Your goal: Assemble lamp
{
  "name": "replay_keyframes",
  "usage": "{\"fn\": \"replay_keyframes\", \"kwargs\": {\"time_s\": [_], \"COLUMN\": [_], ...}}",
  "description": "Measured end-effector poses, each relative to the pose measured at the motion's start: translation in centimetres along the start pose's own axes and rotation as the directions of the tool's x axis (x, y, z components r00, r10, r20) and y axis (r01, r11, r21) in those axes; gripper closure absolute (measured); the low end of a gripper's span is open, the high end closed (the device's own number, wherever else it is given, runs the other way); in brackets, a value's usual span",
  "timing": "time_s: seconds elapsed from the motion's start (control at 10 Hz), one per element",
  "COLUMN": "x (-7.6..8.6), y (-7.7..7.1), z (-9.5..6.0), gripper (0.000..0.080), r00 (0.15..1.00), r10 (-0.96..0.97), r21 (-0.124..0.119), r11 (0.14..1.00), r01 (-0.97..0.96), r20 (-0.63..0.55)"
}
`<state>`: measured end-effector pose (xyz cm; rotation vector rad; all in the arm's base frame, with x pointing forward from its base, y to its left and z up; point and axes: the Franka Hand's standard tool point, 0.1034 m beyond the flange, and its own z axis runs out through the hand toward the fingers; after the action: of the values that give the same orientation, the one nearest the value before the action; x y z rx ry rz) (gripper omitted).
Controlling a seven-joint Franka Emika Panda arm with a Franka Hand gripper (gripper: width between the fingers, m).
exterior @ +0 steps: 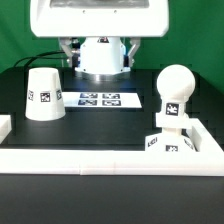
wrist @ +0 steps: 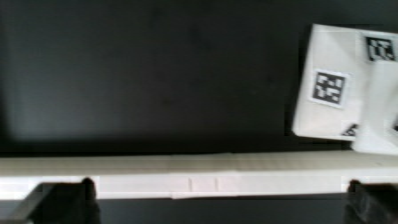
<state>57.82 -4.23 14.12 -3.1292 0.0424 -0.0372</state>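
Observation:
The white cone shade (exterior: pixel 42 95) stands on the black table at the exterior view's left, tags on its side. The bulb's base shows in the wrist view (wrist: pixel 338 85), apart from the fingers. The round-headed bulb (exterior: pixel 173 92) stands upright on the small square base (exterior: pixel 165 144) at the exterior view's right, just behind the white wall. My gripper (exterior: pixel 99 64) hangs at the front under the white robot body, away from all three parts. In the wrist view my gripper (wrist: pixel 217 192) is open wide and empty, with its dark fingertips (wrist: pixel 64 200) at the corners.
The marker board (exterior: pixel 100 98) lies flat on the table between shade and bulb. A low white wall (exterior: pixel 100 160) runs along the front and up both sides. A long white strip (wrist: pixel 178 176) without visible tags crosses the wrist view between the fingertips.

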Motion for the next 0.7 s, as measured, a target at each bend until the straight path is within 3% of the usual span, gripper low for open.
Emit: {"fn": "replay_keyframes", "kwargs": {"time_s": [0.2, 0.3, 0.7], "x": [-0.9, -1.4, -2.4], "y": [2.8, 3.3, 3.1], "z": [0.6, 1.0, 1.3], "gripper": [0.0101, 0.0101, 0.0101], "r00": [1.0, 1.0, 1.0], "r10": [-0.006, -0.007, -0.007], "r21": [-0.014, -0.017, -0.015], "r11": [1.0, 1.0, 1.0], "r01": [0.006, 0.007, 0.007], "r20": [0.003, 0.006, 0.014]}}
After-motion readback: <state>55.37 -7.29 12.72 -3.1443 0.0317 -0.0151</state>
